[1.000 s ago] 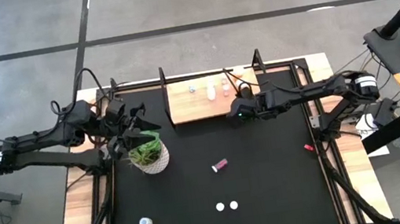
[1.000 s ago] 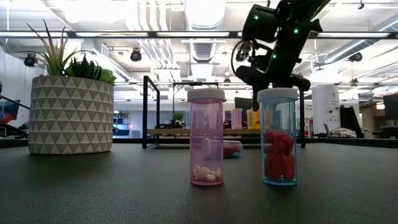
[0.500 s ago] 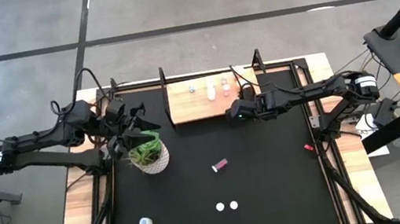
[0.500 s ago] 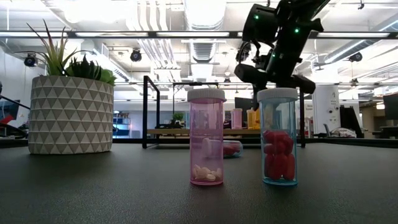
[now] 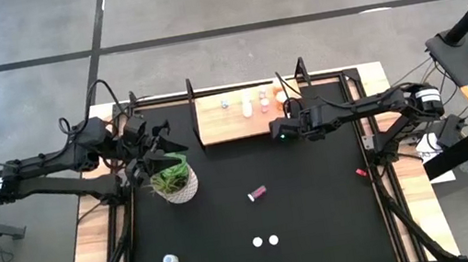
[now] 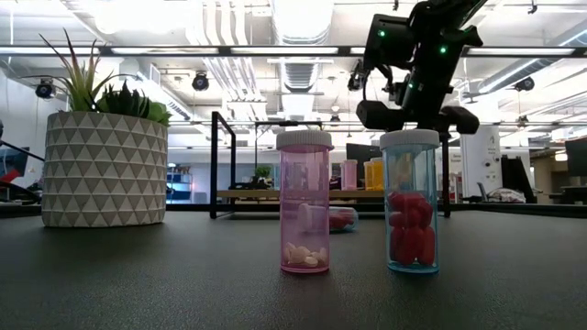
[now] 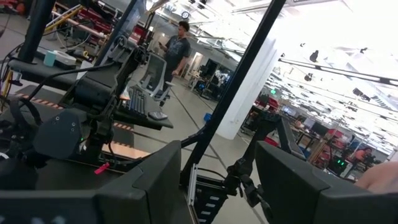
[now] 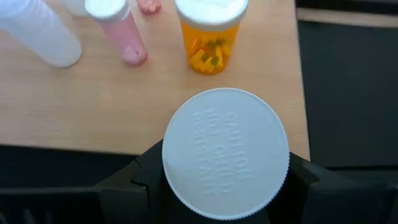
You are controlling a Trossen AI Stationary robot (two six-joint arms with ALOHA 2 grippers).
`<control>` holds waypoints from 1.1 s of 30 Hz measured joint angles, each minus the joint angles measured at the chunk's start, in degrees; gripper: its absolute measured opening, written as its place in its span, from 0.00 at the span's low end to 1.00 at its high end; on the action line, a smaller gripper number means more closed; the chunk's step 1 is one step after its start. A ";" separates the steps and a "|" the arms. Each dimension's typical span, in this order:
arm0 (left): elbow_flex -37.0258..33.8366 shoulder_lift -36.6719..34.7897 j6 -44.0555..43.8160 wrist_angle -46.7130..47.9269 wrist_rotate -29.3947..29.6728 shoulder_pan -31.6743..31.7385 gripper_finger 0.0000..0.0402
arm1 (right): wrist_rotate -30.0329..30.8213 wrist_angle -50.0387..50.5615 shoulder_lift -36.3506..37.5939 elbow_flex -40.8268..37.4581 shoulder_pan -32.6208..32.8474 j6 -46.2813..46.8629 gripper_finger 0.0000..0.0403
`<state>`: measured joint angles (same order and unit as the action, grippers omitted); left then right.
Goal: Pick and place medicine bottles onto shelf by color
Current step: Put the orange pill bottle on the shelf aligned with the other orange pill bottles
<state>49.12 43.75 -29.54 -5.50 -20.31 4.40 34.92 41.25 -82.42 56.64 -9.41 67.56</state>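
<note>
The shelf (image 5: 224, 125), a light-wood board with black end frames, stands at the table's far edge. Several bottles stand on it: a white one (image 8: 37, 31), a pink one (image 8: 121, 31) and an orange one (image 8: 211, 34). My right gripper (image 8: 225, 186) hangs over the shelf's near edge (image 5: 279, 131), shut on a white-capped bottle whose body is hidden. My left gripper (image 7: 217, 180) stands open and holds nothing beside the potted plant (image 5: 174, 182). On the table a blue bottle (image 5: 257, 192) lies on its side; two bottles (image 6: 304, 202) (image 6: 410, 202) stand upright near the front edge. My right gripper pinches the bottle between its two fingers (image 8: 140, 180), on opposite sides just under the white cap (image 8: 225, 152). The cap faces back toward the wrist and hides the body. The fingers slant down from the table's right side. The bottle is lifted clear above the shelf's near edge.
The plant in its white patterned pot (image 6: 105, 170) stands left of centre. A white-capped bottle (image 5: 171, 260) stands near the front left, and a small red thing (image 5: 361, 171) lies near the right edge. The black frames (image 5: 193, 114) (image 5: 302, 74) rise at the shelf's ends.
My right gripper has rolled at the wrist and tipped further down while staying over the shelf's near edge, turning the held bottle with it.
</note>
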 joint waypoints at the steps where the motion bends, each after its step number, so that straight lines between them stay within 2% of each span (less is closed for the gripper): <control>1: 0.00 0.00 0.00 0.00 0.02 0.01 0.47 | 0.83 -0.02 -0.02 0.00 0.00 0.10 0.45; 15: 0.00 0.50 0.01 0.01 0.02 0.02 0.47 | 1.15 -1.97 -0.12 -0.26 -1.14 2.24 0.45; 33: 0.00 0.81 0.44 0.04 0.02 0.02 0.47 | 2.18 -4.06 -0.17 -0.68 -1.88 -0.94 0.45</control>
<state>49.12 44.56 -29.10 -5.45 -20.29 4.43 37.10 37.19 -82.59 55.96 -11.29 66.62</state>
